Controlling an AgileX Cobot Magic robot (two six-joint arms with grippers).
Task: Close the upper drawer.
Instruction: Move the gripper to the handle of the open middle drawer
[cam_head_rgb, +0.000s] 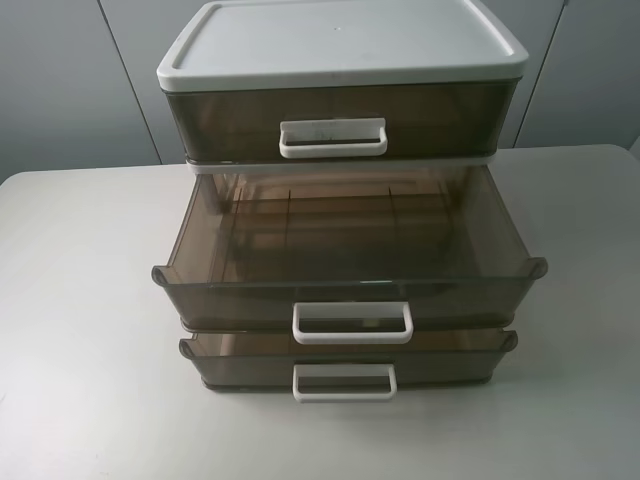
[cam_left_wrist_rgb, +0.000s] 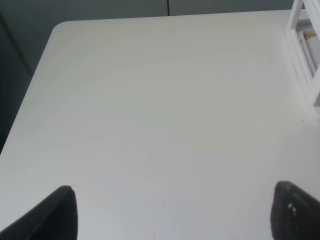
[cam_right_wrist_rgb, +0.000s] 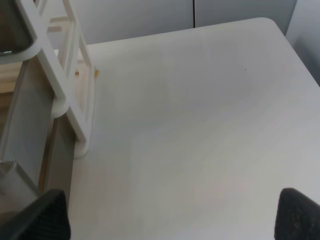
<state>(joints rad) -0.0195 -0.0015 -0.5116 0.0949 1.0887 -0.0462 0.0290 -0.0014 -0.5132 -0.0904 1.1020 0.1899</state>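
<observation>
The upper drawer (cam_head_rgb: 350, 265) is the middle smoky-brown one, pulled far out of the cabinet, with a white loop handle (cam_head_rgb: 352, 323). It looks empty. The taller drawer (cam_head_rgb: 340, 118) under the white lid is shut. The lowest drawer (cam_head_rgb: 345, 357) sticks out a little. Neither arm shows in the high view. My left gripper (cam_left_wrist_rgb: 172, 212) is open over bare table, with the white cabinet frame (cam_left_wrist_rgb: 305, 50) at the view's edge. My right gripper (cam_right_wrist_rgb: 172, 215) is open beside the cabinet's white side frame (cam_right_wrist_rgb: 70, 85).
The cabinet stands on a white table (cam_head_rgb: 80, 330) with a white lid (cam_head_rgb: 340, 40) on top. Grey wall panels stand behind the table. The table's rounded far corners show in both wrist views.
</observation>
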